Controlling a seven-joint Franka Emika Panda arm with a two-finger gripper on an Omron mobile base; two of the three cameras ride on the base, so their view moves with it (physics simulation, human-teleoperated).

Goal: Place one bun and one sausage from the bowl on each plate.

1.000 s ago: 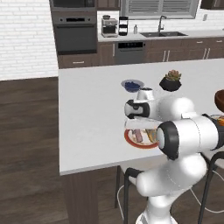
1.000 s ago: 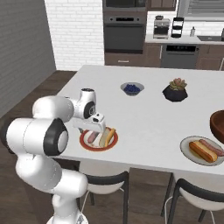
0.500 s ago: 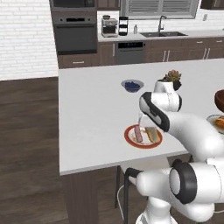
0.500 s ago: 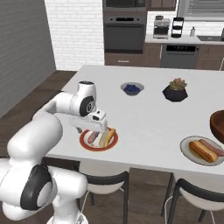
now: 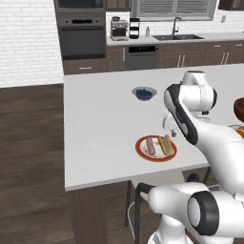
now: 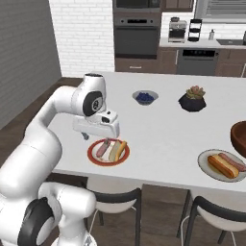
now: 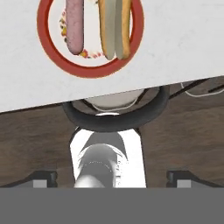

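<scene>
The arm is drawing its upper links back toward its base, so that the elbow joint now stands back from the table edge near the orange-rimmed plate (image 6: 91,154). The gripper (image 6: 101,137) is lifting away from that plate and hanging just above its near side, leaving the sausage (image 6: 102,148) and bun (image 6: 116,150) lying side by side

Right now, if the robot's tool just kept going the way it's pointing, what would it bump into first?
Probably the white counter by the red-rimmed plate, or the plate's near edge. The tool points down there, above the sausage and bun. Depth is unclear.
</scene>
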